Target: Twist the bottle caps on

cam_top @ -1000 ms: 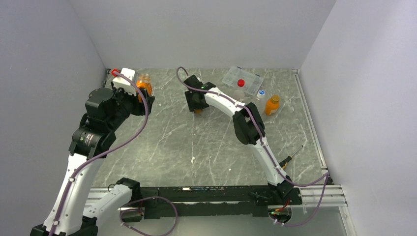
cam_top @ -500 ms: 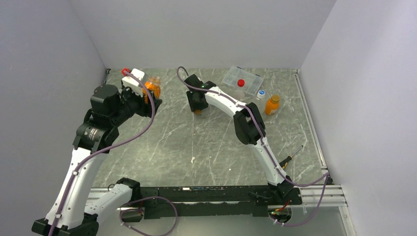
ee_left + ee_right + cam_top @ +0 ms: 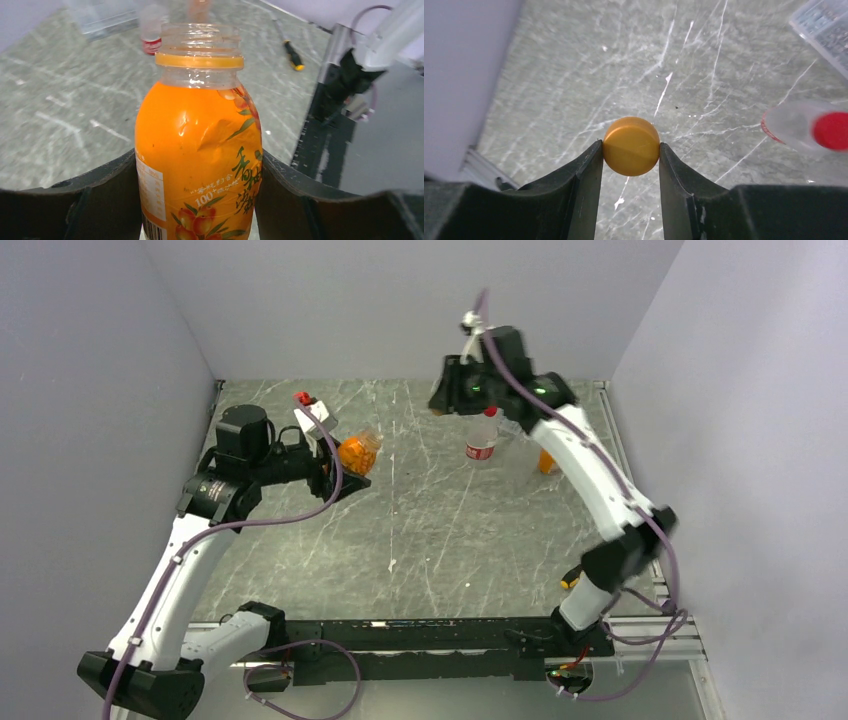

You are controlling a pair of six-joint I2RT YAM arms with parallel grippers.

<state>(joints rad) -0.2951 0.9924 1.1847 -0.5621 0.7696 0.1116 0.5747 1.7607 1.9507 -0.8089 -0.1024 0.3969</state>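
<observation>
Two hands loaded: your left hand (image 3: 200,210) clamps the uncapped orange bottle (image 3: 197,145), your right hand (image 3: 630,150) pinches an orange cap (image 3: 631,142), so next align cap over bottle and twist.

Top looks down — wrists close, holding orange bottle (image 3: 482,437) and its cap.

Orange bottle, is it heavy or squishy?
Probably light for its size: the orange bottle looks empty. Likely squishy, since its wall shows a dent.
</observation>
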